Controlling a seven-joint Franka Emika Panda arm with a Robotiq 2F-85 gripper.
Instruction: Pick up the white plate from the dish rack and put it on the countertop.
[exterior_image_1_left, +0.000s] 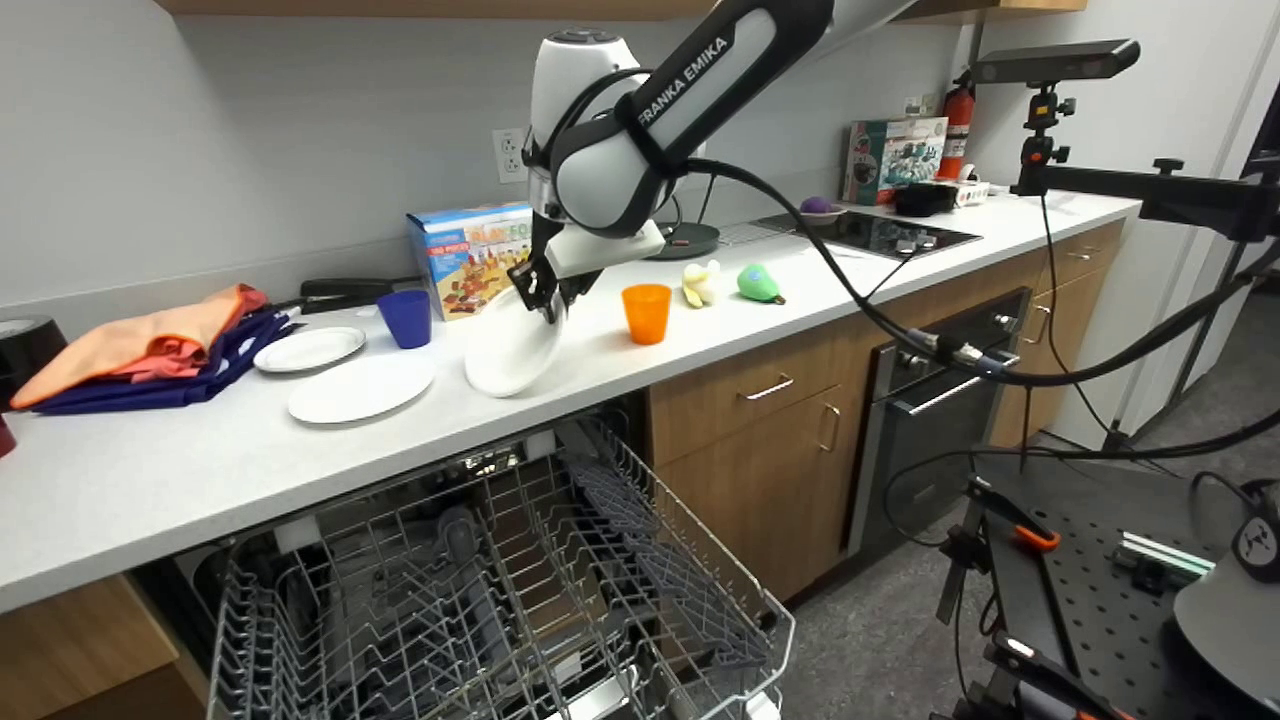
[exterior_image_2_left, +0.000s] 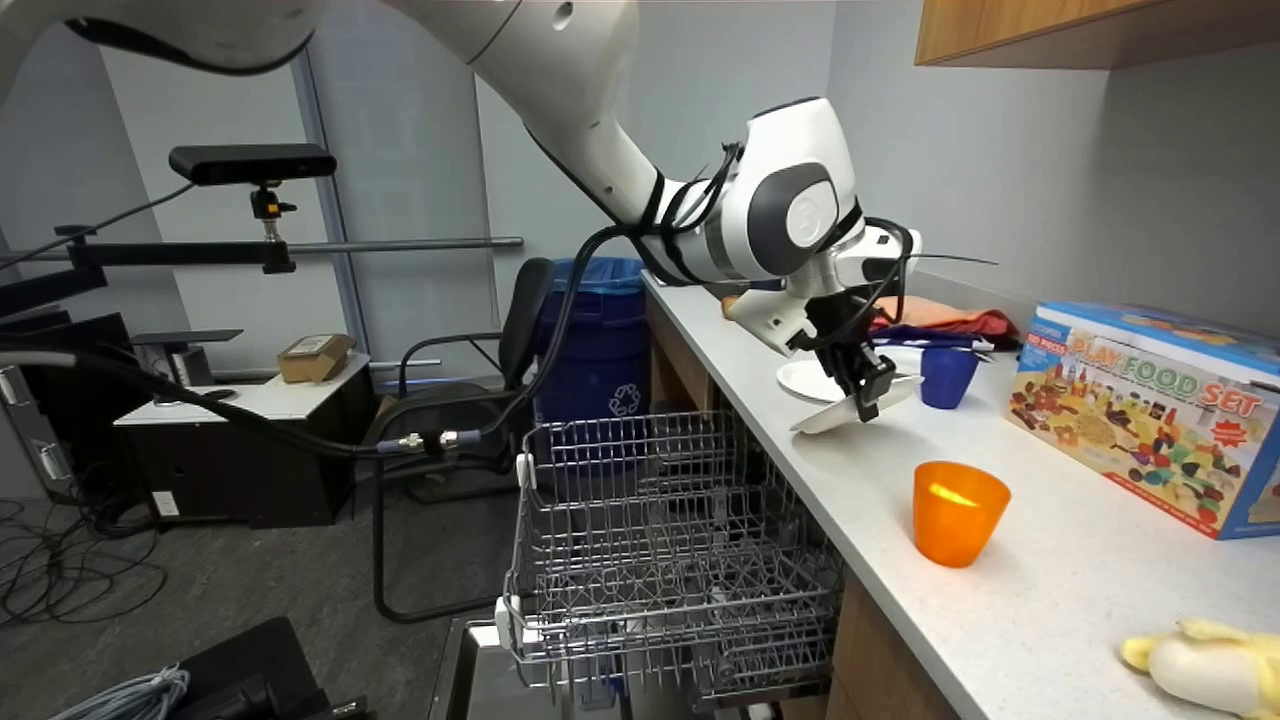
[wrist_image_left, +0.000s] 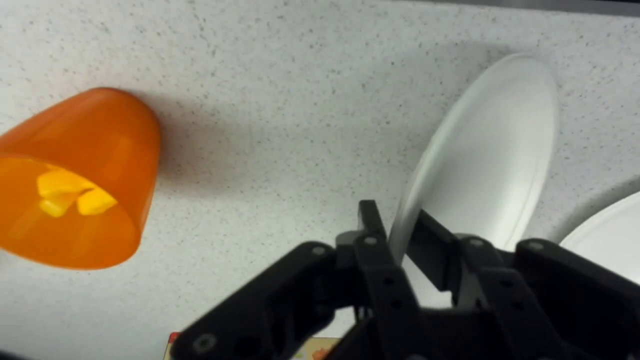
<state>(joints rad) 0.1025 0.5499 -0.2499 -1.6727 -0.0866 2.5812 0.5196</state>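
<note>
The round white plate (exterior_image_1_left: 505, 350) is tilted over the countertop (exterior_image_1_left: 180, 480), in front of the box. It also shows tilted in an exterior view (exterior_image_2_left: 832, 416). In the wrist view the plate (wrist_image_left: 495, 145) stretches away from the jaws. My gripper (wrist_image_left: 400, 235) has its fingers on both sides of the plate's upper rim, with little gap, and appears shut on it. The plate's lower edge is at or just above the countertop; I cannot tell if it touches. The dish rack (exterior_image_1_left: 540, 560) is pulled out below the counter and holds no plate that I see.
Two other white plates (exterior_image_1_left: 362, 388) (exterior_image_1_left: 310, 350) lie left of the held plate. An orange cup (exterior_image_1_left: 647, 315) with yellow pieces inside stands to its right. A blue cup (exterior_image_1_left: 407, 318), a play food box (exterior_image_1_left: 470, 255) and folded cloths (exterior_image_1_left: 150, 345) are behind. Soft toys (exterior_image_1_left: 700, 284) lie further right.
</note>
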